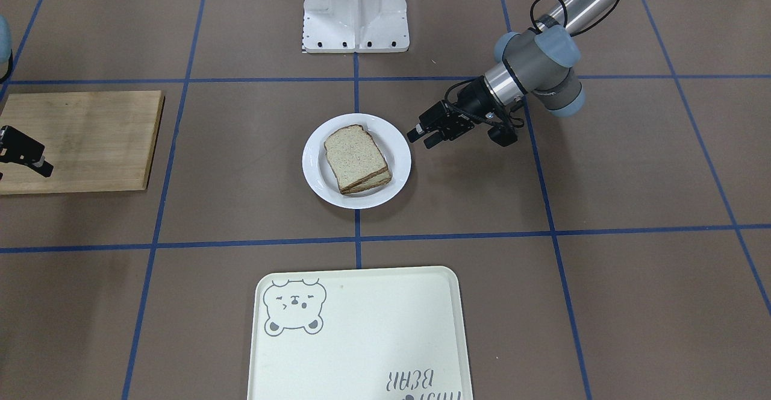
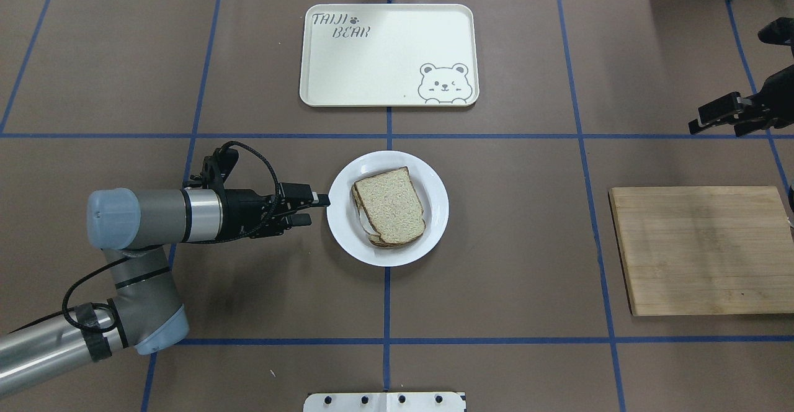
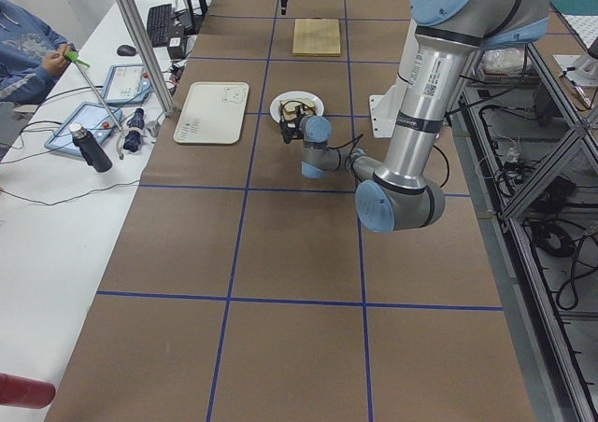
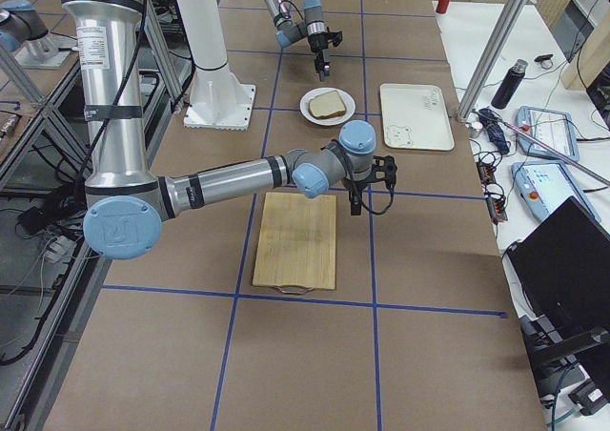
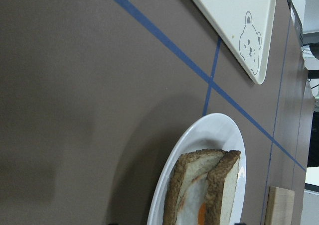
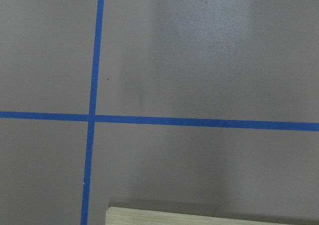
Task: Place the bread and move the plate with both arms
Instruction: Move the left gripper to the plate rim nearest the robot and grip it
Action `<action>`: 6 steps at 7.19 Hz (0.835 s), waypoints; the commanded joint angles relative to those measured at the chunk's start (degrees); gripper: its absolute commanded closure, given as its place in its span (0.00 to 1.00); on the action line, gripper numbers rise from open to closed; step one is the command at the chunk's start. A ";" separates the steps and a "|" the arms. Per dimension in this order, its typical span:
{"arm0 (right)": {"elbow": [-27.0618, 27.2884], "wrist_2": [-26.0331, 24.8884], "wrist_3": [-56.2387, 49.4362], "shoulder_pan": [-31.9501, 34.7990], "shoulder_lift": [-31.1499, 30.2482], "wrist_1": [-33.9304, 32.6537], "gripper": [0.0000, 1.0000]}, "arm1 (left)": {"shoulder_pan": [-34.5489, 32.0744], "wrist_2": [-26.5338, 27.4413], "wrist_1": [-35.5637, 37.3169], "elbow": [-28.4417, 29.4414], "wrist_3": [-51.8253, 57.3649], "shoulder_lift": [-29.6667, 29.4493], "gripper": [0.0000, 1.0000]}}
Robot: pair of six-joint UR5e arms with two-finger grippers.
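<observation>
Left hand hovers, seemingly parted, beside one plate holding two stacked bread slices.

Egg slice mostly hidden under bread (only edge peeks); tray cut by front view's bottom edge.

The plain square slice of pale whole-wheat bread, dark brown at the crust, lies flat and slightly askew on top of a second slice. Both are stacked on the round glossy white plate with a raised rim, which sits at the middle of the table over a blue tape line. The silver-grey left arm reaches in slanting downward, its small black left gripper just beside the plate's rim with fingers apart, while the right gripper hangs well apart from the plate.
</observation>
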 commanded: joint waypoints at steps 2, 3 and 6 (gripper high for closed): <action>0.13 -0.07 0.02 0.01 -0.65 0.26 0.01 | 1.19 0.70 -0.14 2.22 -0.05 -2.05 0.38; 0.22 -0.07 0.02 0.01 -0.82 0.26 0.01 | 1.62 1.32 -0.05 2.57 -0.14 -2.50 0.41; -0.05 -0.07 0.02 -0.08 -0.83 0.26 0.01 | 3.03 3.34 -0.14 3.02 0.30 -2.50 0.44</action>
